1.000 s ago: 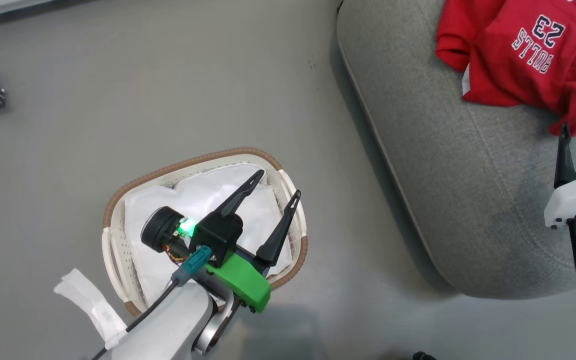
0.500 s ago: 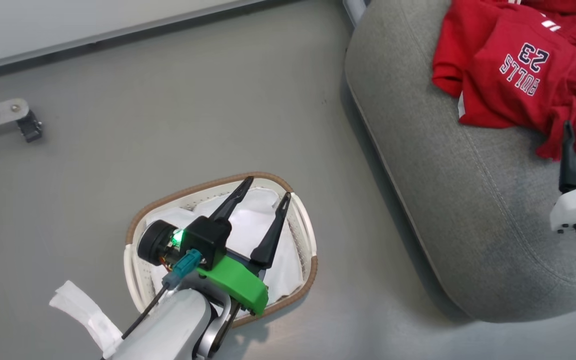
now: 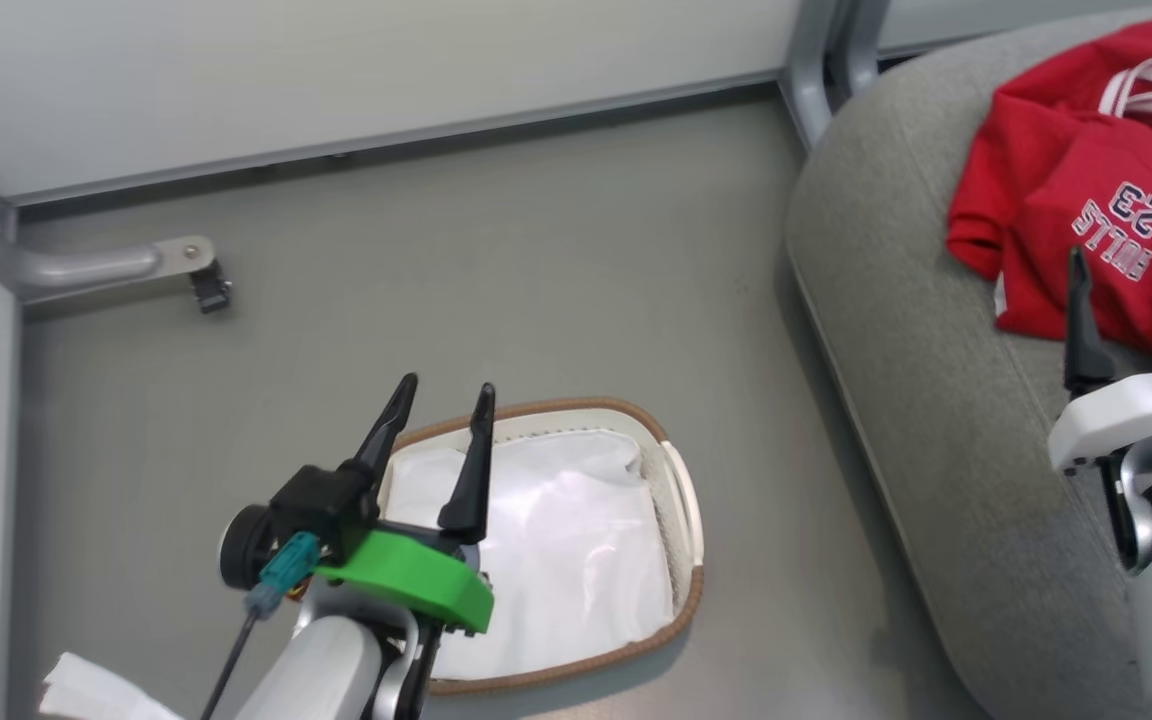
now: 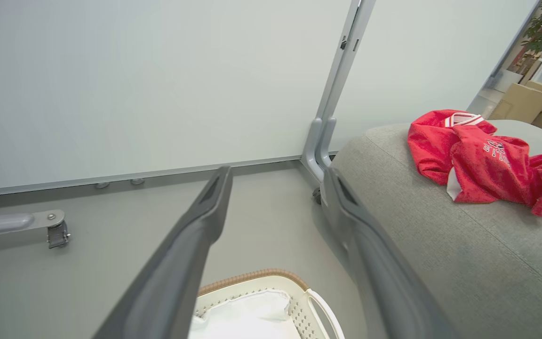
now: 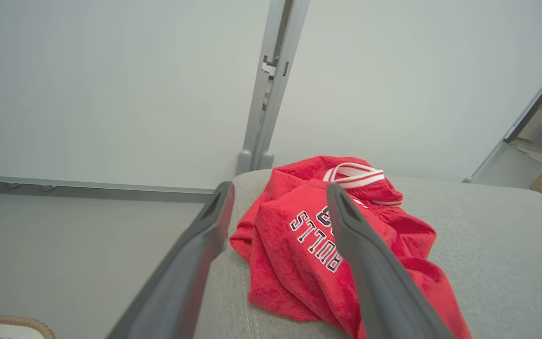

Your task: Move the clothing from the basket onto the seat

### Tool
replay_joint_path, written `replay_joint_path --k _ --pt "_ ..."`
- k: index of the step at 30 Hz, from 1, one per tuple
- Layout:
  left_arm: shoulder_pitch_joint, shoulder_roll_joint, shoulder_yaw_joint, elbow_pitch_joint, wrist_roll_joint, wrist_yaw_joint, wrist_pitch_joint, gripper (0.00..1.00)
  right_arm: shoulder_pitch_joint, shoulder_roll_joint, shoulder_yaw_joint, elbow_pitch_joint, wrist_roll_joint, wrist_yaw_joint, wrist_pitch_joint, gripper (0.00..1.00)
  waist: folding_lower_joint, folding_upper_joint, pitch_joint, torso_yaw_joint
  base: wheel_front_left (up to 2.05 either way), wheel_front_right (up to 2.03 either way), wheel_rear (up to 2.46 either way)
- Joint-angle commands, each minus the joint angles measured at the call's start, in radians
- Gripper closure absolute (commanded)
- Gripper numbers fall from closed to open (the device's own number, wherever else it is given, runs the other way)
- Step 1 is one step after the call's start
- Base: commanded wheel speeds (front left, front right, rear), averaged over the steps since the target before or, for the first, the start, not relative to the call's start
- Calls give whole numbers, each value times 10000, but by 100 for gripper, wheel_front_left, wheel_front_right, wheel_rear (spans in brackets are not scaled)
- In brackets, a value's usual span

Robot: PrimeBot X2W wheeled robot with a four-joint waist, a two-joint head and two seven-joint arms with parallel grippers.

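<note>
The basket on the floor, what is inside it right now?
A crumpled white sheet lines the basket, with nothing red on it. The left gripper covers its left end, and anything under the sheet is hidden.

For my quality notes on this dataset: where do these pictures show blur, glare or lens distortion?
Head view: soft even light; the white liner in the basket is bright with little detail. Left wrist view: the left tool looks soft and stretched, the clothing sharp. Right wrist view: the right tool is soft, the BULLS print readable.
</note>
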Motion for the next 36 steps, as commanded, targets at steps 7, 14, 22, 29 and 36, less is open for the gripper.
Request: replay_joint_path --k 7,14,22,29,36 --pt "1179 -303 1492 102 495 -177 -5 0 561 504 648 -15 230 -14 -47 0 0 0 -1208 1344 0 0 0" --pt "2020 -549 2555 255 803 -308 -6 0 1106 1056 870 -122 512 -14 -47 0 0 0 -1607 1832 0 0 0" --pt "2872 -859 3468 -44 1215 -431 -6 0 2140 1440 1500 -433 1290 -14 -47 0 0 0 -1814 1916 0 0 0" --pt "3422 -1055 3819 -305 1378 -622 -6 0 3001 1460 2281 -813 2182 -14 -47 0 0 0 -1904 1765 0 0 0" --pt "3744 -1118 4020 -350 1333 -701 -7 0 3532 1463 2589 -1151 2378 -14 -48 0 0 0 -1970 1544 0 0 0"
